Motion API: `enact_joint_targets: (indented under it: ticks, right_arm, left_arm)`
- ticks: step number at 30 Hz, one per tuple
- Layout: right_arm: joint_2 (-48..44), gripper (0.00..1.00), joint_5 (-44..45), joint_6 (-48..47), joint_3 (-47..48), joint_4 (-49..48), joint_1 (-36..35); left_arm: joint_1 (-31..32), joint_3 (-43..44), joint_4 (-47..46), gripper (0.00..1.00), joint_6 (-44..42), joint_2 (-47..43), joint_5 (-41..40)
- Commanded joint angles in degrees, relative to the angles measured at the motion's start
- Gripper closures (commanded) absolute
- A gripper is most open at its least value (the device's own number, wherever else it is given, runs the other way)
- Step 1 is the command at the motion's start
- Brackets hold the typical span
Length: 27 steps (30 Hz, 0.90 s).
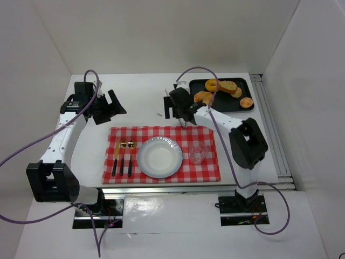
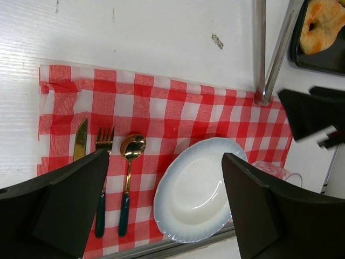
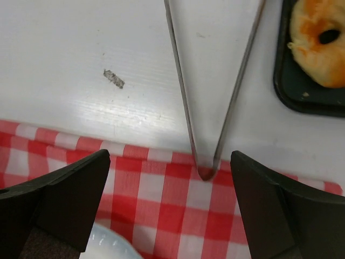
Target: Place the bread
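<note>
Several bread pieces lie on a black tray at the back right: a bagel, a slice and a small roll. The bagel nearest the tray's edge shows in the right wrist view and the left wrist view. Metal tongs lie flat, hinge end on the cloth's far edge, arms pointing away. My right gripper is open and empty above that hinge, left of the tray. My left gripper is open and empty, above the table's back left. The white plate is bare.
A red checked cloth carries the plate, a knife, fork, spoon and a clear glass. A small scrap lies on the white table. White walls enclose the table's left, back and right.
</note>
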<state>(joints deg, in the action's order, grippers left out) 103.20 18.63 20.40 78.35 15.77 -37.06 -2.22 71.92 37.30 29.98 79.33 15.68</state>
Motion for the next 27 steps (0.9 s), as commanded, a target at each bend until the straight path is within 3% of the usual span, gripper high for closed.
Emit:
enact_joint_targets:
  ticks: [1, 13, 25, 27]
  right_arm:
    - [7.5, 0.0, -0.8, -2.9, 6.5, 0.6, 1.4]
    - [17.8, 0.0, 3.5, -2.3, 11.1, 3.7, 2.0]
    - [26.1, 0.0, -1.8, -4.1, 15.3, -5.7, 6.9]
    - [27.8, 0.05, -3.0, -4.6, 17.4, -6.5, 6.9]
  left_arm:
    - [-0.4, 0.0, -1.0, 0.01, -0.6, -1.9, 0.5]
    - [-0.4, 0.5, -1.0, 0.01, -0.6, -0.1, 0.5]
    - [-0.4, 1.6, -1.0, 0.01, -1.1, 0.9, -0.6]
    - [-0.4, 1.6, -0.5, 0.01, -1.1, 0.9, -0.7]
